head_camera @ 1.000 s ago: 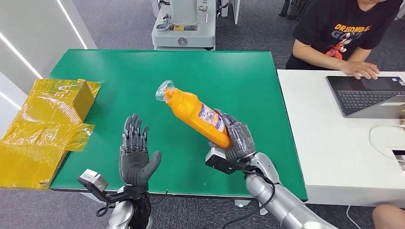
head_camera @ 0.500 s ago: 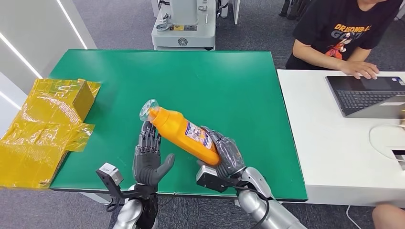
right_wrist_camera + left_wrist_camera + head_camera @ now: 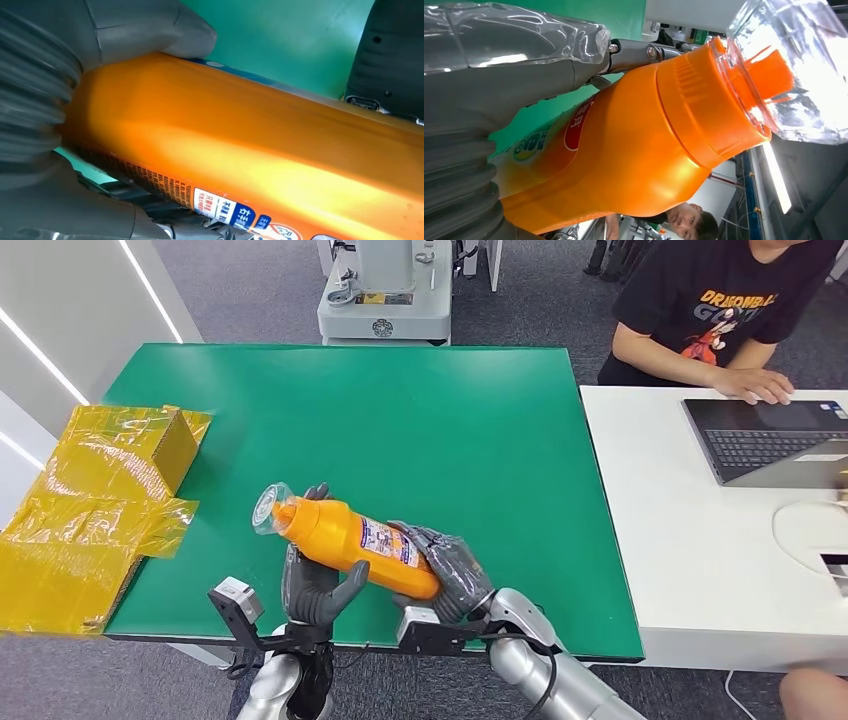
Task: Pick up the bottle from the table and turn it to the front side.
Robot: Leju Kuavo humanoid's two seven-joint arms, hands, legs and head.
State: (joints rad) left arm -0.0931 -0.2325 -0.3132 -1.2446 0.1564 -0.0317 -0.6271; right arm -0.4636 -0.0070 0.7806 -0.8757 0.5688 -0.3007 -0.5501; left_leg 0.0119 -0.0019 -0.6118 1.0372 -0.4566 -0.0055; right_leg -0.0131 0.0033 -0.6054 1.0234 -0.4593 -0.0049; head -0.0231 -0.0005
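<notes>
The orange bottle (image 3: 350,540) with a clear cap (image 3: 268,510) is held tilted above the near edge of the green table (image 3: 420,420), cap pointing left. My right hand (image 3: 450,570) grips its base end. My left hand (image 3: 315,590) is under the neck end, fingers straight behind the bottle and thumb out to the side, so the bottle lies against its palm. The left wrist view shows the orange shoulder (image 3: 624,150) and the clear cap (image 3: 794,75) up close. In the right wrist view my thumb (image 3: 150,25) presses on the bottle's side (image 3: 250,145), where a printed label shows.
Crumpled yellow plastic with a yellow box (image 3: 100,490) lies at the table's left edge. A white desk (image 3: 700,560) with a laptop (image 3: 770,440) adjoins on the right, where a person (image 3: 720,310) sits. A grey machine base (image 3: 385,300) stands behind the table.
My right hand has carried the bottle left and nearer and lowered it flatter. The left hand has come in to the right, and the bottle's neck end now lies against it.
</notes>
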